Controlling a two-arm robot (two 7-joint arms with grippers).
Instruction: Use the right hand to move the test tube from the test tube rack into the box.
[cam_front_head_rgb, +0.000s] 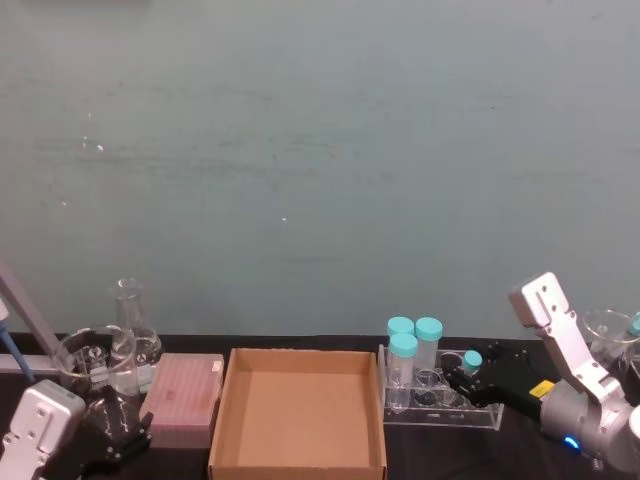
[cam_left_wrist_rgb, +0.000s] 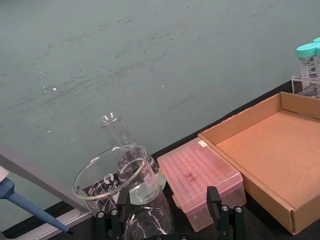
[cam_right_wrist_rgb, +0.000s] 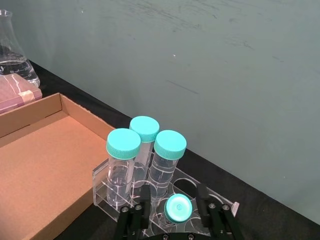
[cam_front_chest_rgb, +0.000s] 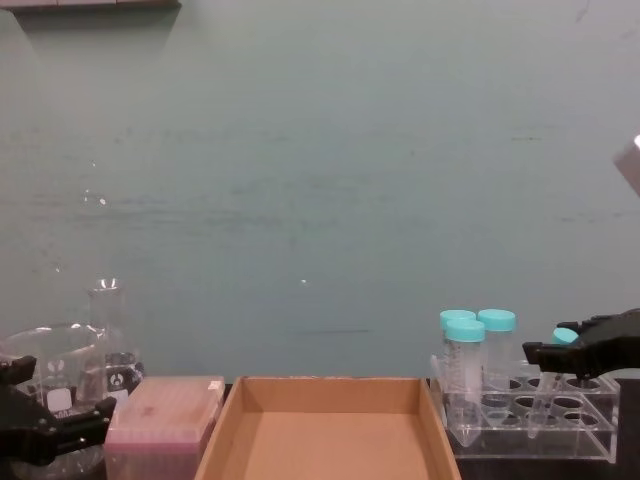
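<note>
You are working on a black counter (cam_front_head_rgb: 440, 455) set against a plain teal wall (cam_front_head_rgb: 320, 150) marked with faint streaks. Take the one cardboard box (cam_front_head_rgb: 300, 415), at the middle of the counter, as your mark.

Just right of the box, against its right wall, stands one clear acrylic test tube rack (cam_front_head_rgb: 490, 418). It holds four tubes. Three wide teal-capped tubes (cam_front_head_rgb: 404, 360) stand upright in a cluster at the rack end nearest the box. One slim test tube (cam_right_wrist_rgb: 178, 208) with a small teal cap stands upright in a hole farther from the box.

Your right gripper (cam_front_head_rgb: 468, 372) reaches in from the side of the rack away from the box. It is open, with one finger on each side of the slim tube's cap. The right wrist view shows a gap between the fingers (cam_right_wrist_rgb: 145, 199) and the cap. The three wide tubes stand between this test tube and the box.

Just left of the box lies one pink translucent lidded box (cam_front_head_rgb: 185, 395). Beyond it stand one glass beaker (cam_front_head_rgb: 95, 360) and one Erlenmeyer flask (cam_front_head_rgb: 130, 320). Farther left of the box, a blue-handled pipette (cam_left_wrist_rgb: 20, 200) leans by a grey rail.

Your left gripper (cam_front_head_rgb: 125, 425) sits low beside the pink box and the beaker, fingers spread apart and holding nothing.
</note>
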